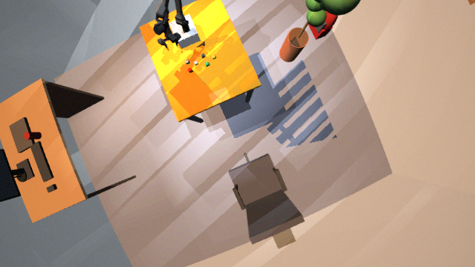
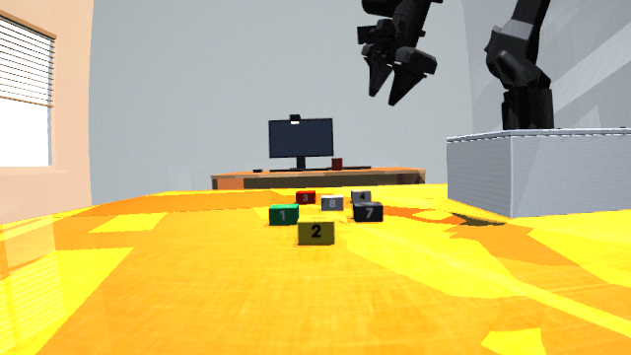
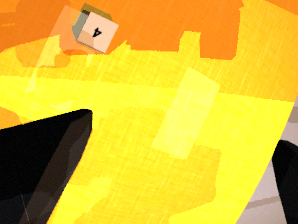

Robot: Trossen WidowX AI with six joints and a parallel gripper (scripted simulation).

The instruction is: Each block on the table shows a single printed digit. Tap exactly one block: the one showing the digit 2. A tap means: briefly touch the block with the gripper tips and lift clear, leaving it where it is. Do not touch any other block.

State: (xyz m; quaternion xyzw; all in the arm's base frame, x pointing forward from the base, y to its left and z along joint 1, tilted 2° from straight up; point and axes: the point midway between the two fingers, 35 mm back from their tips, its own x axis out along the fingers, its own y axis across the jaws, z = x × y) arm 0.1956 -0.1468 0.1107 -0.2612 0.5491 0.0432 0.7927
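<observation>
6 small box-shaped blocks are sitting apart on 1 yellow-orange rectangular table, the surface (image 1: pixel 219 79) (image 2: pixel 212 296) (image 3: pixel 130 135): 1 olive-yellow block showing a black 2 (image 1: pixel 214 57) (image 2: pixel 315 233), 1 green block showing a 1 (image 1: pixel 207 64) (image 2: pixel 283 215), 1 black block showing a 7 (image 1: pixel 202 55) (image 2: pixel 368 212), 1 pale grey block showing an 8 (image 1: pixel 196 63) (image 2: pixel 332 203), 1 red block showing a 3 (image 1: pixel 190 70) (image 2: pixel 306 197) and 1 pale block showing a 4 (image 1: pixel 187 61) (image 2: pixel 361 196) (image 3: pixel 98 33). In the exterior view the block with the 2 is standing nearest the camera, in front of the other 5.

1 black jointed robot arm (image 1: pixel 180 18) (image 2: pixel 524 64) is rising from 1 pale grey box-shaped pedestal (image 1: pixel 189 40) (image 2: pixel 478 173). Its tool, a black gripper with 2 tapered fingers (image 1: pixel 164 43) (image 2: pixel 381 100), is standing wide open, nearly to its full spread. It is holding 0 things and touching 0 blocks, hanging above the surface and well apart from the block with the 2. The wrist view is showing 1 block, the one with the 4, beyond the fingertips.
</observation>
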